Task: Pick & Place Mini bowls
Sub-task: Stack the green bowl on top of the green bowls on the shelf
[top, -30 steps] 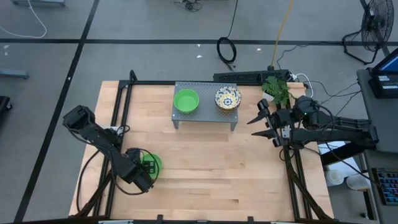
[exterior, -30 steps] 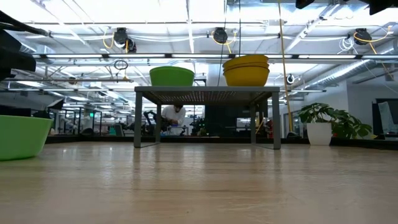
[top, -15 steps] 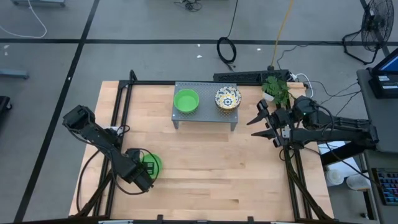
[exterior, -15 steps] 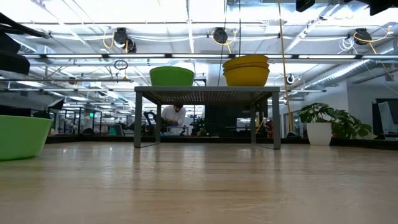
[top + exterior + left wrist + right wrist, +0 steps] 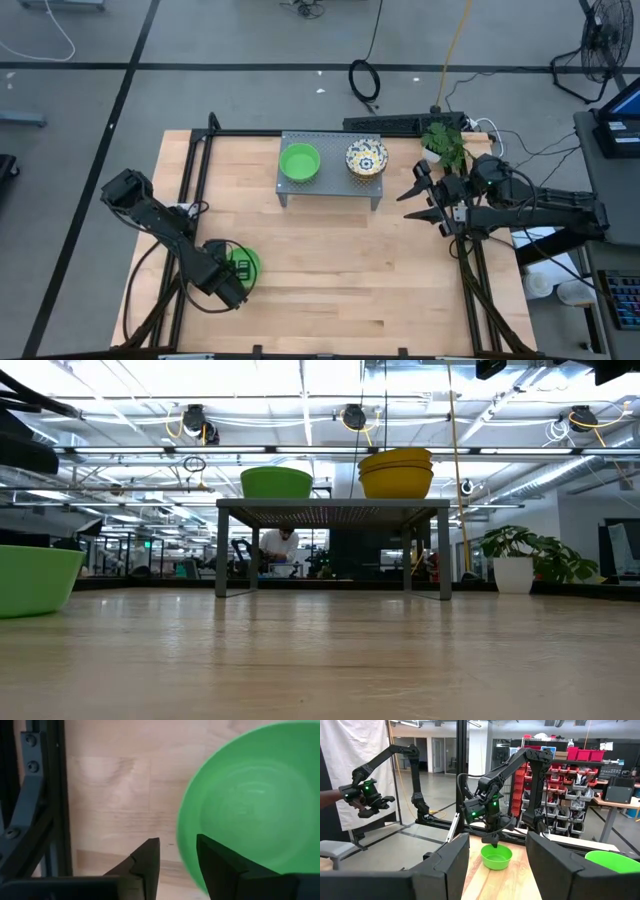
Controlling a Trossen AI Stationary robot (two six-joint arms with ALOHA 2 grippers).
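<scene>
A plain green mini bowl stands on its base on the wooden table near the left front, and shows in the low view as the green bowl. My left gripper points down at it, open, one finger inside the bowl and one outside its rim. On the grey perforated stand at the back sit another green bowl and a floral bowl with yellow outer sides. My right gripper hangs open above the table's right side, pointing left, with nothing between its fingers. My left gripper comes from above with its fingers astride the green bowl's rim on the side toward the table's left edge. A strip of bare wood shows between the outer finger and the rim. Whether the inner finger touches the wall, I cannot tell.
A black frame rail runs along the table's left side close to the left gripper, and another along the right. A potted plant sits on the table inside its back right corner, and a power strip beyond the back edge. Bare wood lies between the stand and the front edge.
</scene>
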